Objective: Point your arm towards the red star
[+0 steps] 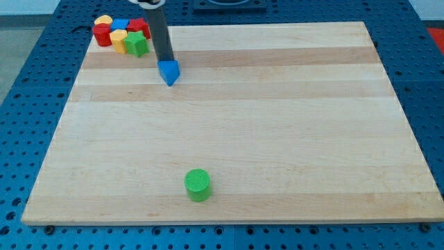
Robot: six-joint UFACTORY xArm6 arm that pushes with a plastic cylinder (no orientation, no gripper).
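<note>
The red star [139,27] sits in a tight cluster of blocks at the board's top left corner, partly hidden by the green star [137,44] in front of it. My tip [166,62] is to the right of and below the cluster, right at the top edge of a blue triangular block [168,72]. The rod rises from there to the view's top edge, passing just right of the red star.
The cluster also holds a yellow block [104,21], a red cylinder [103,35], a blue block [119,25] and another yellow block [120,42]. A green cylinder [198,185] stands alone near the wooden board's [277,125] bottom edge.
</note>
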